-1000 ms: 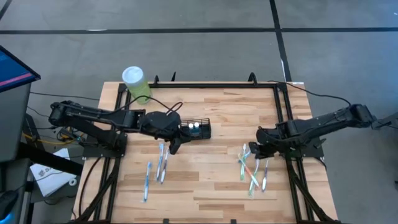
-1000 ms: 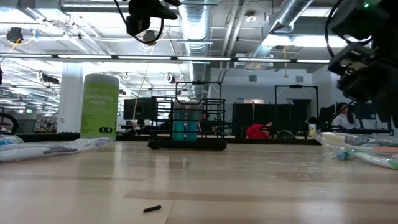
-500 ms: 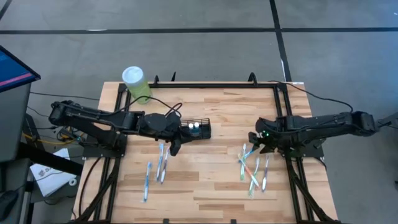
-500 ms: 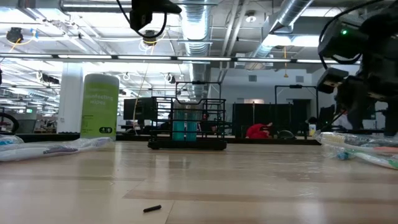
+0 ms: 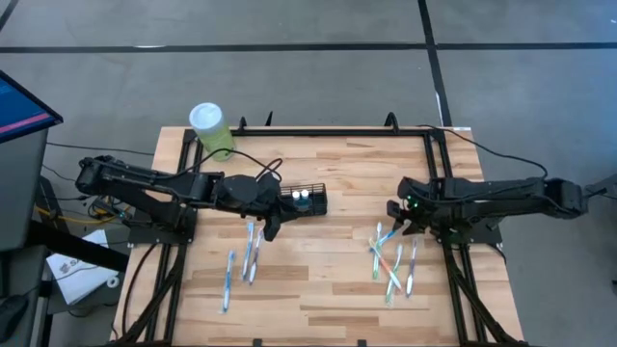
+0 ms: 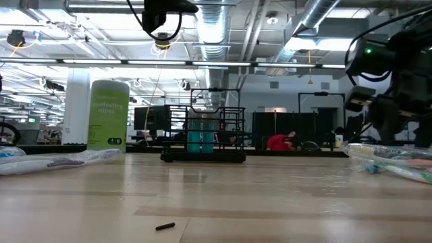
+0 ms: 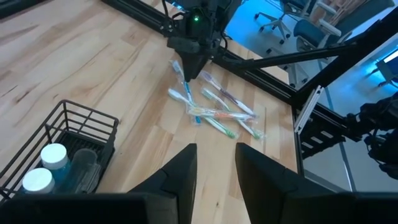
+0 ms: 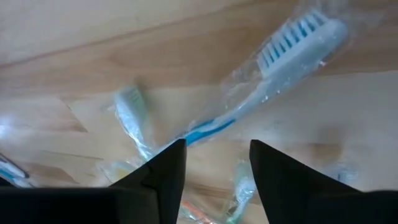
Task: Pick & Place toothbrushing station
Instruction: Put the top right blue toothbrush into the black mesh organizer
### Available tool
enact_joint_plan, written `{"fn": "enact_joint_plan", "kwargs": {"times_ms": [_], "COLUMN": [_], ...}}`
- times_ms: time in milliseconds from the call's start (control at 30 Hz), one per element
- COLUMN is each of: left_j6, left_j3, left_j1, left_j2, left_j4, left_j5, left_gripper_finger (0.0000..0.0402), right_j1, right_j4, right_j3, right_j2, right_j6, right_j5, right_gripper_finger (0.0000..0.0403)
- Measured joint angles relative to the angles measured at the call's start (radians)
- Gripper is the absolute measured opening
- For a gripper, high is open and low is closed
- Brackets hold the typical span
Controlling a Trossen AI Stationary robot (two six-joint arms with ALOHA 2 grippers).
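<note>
The toothbrushing station, a small black wire-mesh caddy [image 5: 305, 200], stands on its base on the wooden table near the middle, with two white-capped tubes inside; it also shows in the low view [image 6: 204, 133] and the left wrist view [image 7: 68, 146]. My left gripper [image 5: 273, 226] hangs open and empty just left of and nearer than the caddy, well above the table [image 7: 216, 180]. My right gripper [image 5: 393, 214] is open, low over a heap of wrapped toothbrushes [image 5: 393, 262] at the right. Its fingers [image 8: 217, 180] stand on either side of a white-and-blue toothbrush [image 8: 273, 81].
A green canister with a white lid [image 5: 210, 126] stands at the far left corner. Several wrapped toothbrushes [image 5: 245, 256] lie left of the middle, nearer than the caddy. A small dark bit [image 6: 165, 227] lies near the front edge. Black frame rails [image 5: 328, 131] run along the table's sides.
My right gripper has gone down toward the heap of wrapped toothbrushes and a little toward the table's far edge, its arm stretching out lower. It has opened wider. The caddy and the toothbrushes have not moved.
</note>
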State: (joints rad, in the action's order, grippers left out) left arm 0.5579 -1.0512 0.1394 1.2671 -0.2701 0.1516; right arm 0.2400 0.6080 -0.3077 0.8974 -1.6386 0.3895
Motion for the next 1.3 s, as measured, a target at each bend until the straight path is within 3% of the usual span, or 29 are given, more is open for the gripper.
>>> {"fn": "enact_joint_plan", "kwargs": {"times_ms": [267,500,700,1300], "left_j6": [0.0,-0.002,-0.002,-0.003], "left_j3": [0.0,0.0,0.0,0.0], "left_j1": [0.0,0.0,0.0,0.0], "left_j2": [0.0,0.0,0.0,0.0], "left_j4": [0.004,0.006,0.009,0.01], "left_j5": [0.0,0.0,-0.003,-0.009], "left_gripper_finger": [0.0106,0.0106,0.0106,0.0106], "right_j1": [0.046,0.042,0.036,0.035], "right_j4": [0.01,-0.056,-0.148,-0.153], "right_j3": [0.0,-0.002,-0.003,-0.003], "right_j2": [0.021,0.123,0.187,0.195], "right_j6": [0.031,0.052,0.071,0.192], "right_j5": [-0.024,-0.013,0.005,0.002], "right_gripper_finger": [0.0191,0.0179,0.015,0.0052]}}
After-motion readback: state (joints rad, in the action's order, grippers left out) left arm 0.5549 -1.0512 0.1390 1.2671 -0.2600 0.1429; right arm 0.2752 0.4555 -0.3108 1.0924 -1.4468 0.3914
